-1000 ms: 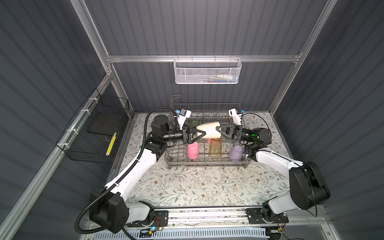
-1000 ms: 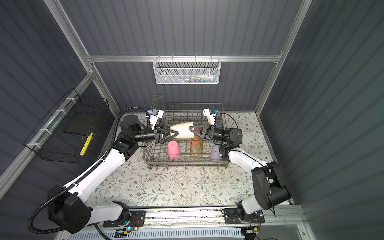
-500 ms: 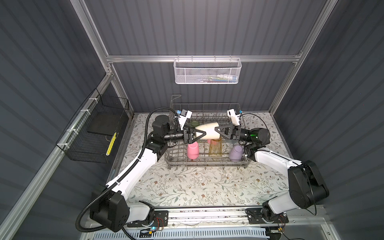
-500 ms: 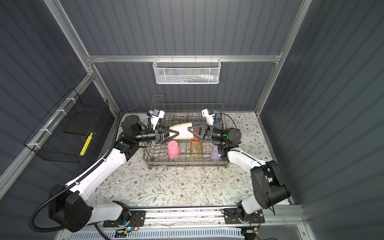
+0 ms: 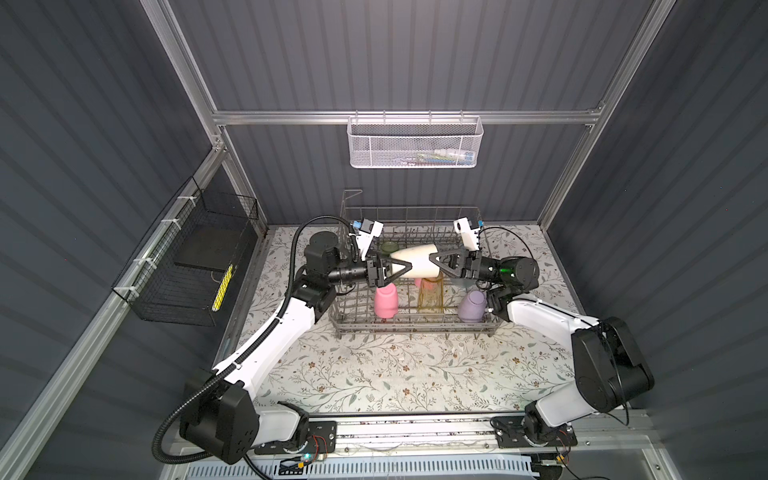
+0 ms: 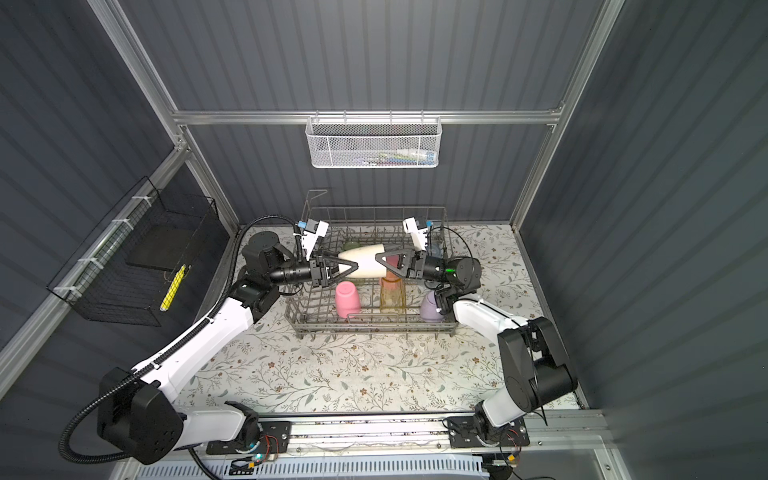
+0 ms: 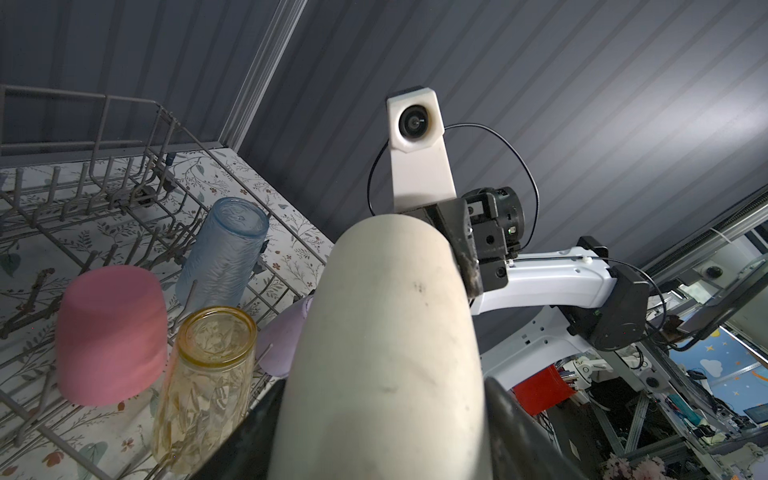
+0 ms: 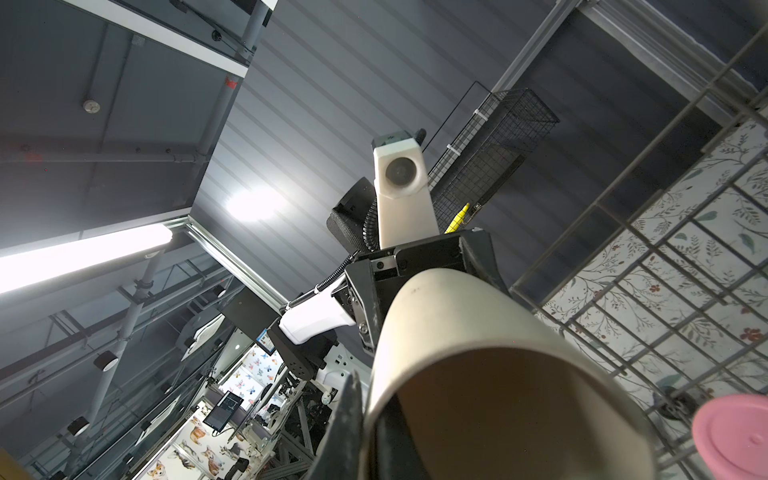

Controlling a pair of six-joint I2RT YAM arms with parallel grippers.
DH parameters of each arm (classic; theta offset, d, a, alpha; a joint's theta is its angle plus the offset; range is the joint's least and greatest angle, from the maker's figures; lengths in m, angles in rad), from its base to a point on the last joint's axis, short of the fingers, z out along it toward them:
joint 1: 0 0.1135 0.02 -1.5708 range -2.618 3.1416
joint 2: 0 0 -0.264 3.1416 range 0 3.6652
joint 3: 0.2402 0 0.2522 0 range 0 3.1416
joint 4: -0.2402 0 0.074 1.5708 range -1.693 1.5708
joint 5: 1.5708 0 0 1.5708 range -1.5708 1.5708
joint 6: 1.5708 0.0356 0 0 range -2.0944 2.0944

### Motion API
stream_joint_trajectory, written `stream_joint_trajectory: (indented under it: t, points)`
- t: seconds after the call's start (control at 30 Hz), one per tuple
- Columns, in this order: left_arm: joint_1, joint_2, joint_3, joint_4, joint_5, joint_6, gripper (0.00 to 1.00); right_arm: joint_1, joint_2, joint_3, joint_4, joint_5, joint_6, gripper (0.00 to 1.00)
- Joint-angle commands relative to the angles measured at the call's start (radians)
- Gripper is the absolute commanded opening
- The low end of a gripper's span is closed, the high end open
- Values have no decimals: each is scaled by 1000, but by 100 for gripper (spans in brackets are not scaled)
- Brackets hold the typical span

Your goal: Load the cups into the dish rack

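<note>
A beige cup (image 5: 415, 262) (image 6: 365, 262) hangs level above the dish rack (image 5: 415, 328) (image 6: 374, 328), held at both ends. My left gripper (image 5: 405, 266) (image 7: 382, 415) is shut round its closed end. My right gripper (image 5: 432, 257) (image 8: 370, 424) pinches its rim, one finger inside the mouth. Upside down in the rack stand a pink cup (image 5: 385, 302) (image 7: 110, 332), an amber cup (image 5: 431, 295) (image 7: 208, 386), a lilac cup (image 5: 471, 306) and a grey-blue cup (image 7: 224, 253). A green cup (image 5: 389, 248) shows behind the left gripper, and a second pink cup (image 8: 735, 432) under the right one.
A white mesh basket (image 5: 415, 143) hangs on the back wall. A black wire basket (image 5: 187, 274) with a yellow item hangs on the left wall. The rack stands at the back of a floral mat (image 5: 395, 374), close to the rear wall.
The left jaws have narrowed onto the beige cup's closed end. The right gripper and the cup have edged slightly to the left.
</note>
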Motion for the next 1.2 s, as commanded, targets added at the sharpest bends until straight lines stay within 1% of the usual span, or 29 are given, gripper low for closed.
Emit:
stream_joint_trajectory:
  t: [0.0,0.2,0.3,0.4,0.57,0.67,0.73,0.77,0.83,0.9,0.93,0.97,1.0,1.07,1.1,1.17]
  points:
    - [-14,-22,-1,23,36,2,47,0,3,25,34,14,0,15]
    - [-14,-31,10,-4,26,22,48,-8,-5,19,33,6,1,28]
    - [-13,-37,13,-19,14,34,48,-21,-21,6,33,1,-1,32]
    - [-13,-48,21,-42,-2,52,47,-42,-44,-16,19,-1,-8,33]
    - [-11,-64,54,-116,-26,98,48,-95,-116,-74,-46,6,-52,34]
    - [-11,-73,89,-185,-51,137,48,-123,-177,-97,-140,-8,-111,35]
    - [-9,-77,121,-256,-81,177,48,-143,-228,-113,-239,-17,-173,36]
    - [-8,-74,150,-313,-101,208,48,-158,-257,-121,-313,-18,-218,36]
    - [-5,-61,216,-442,-153,280,48,-184,-328,-120,-525,-18,-339,36]
    - [-6,-40,292,-594,-240,348,48,-211,-416,-88,-889,29,-557,36]
    - [-5,-30,321,-648,-280,372,48,-216,-473,-64,-1076,74,-674,36]
    - [-6,-17,376,-708,-326,400,48,-218,-513,-22,-1293,142,-834,36]
    - [-6,-4,409,-760,-376,421,48,-218,-543,21,-1458,211,-942,37]
    - [-6,25,475,-854,-477,456,48,-222,-583,67,-1630,300,-1066,37]
    - [-6,42,508,-907,-526,473,48,-228,-600,81,-1691,331,-1100,37]
    - [-6,83,570,-991,-633,494,48,-235,-624,91,-1759,376,-1142,37]
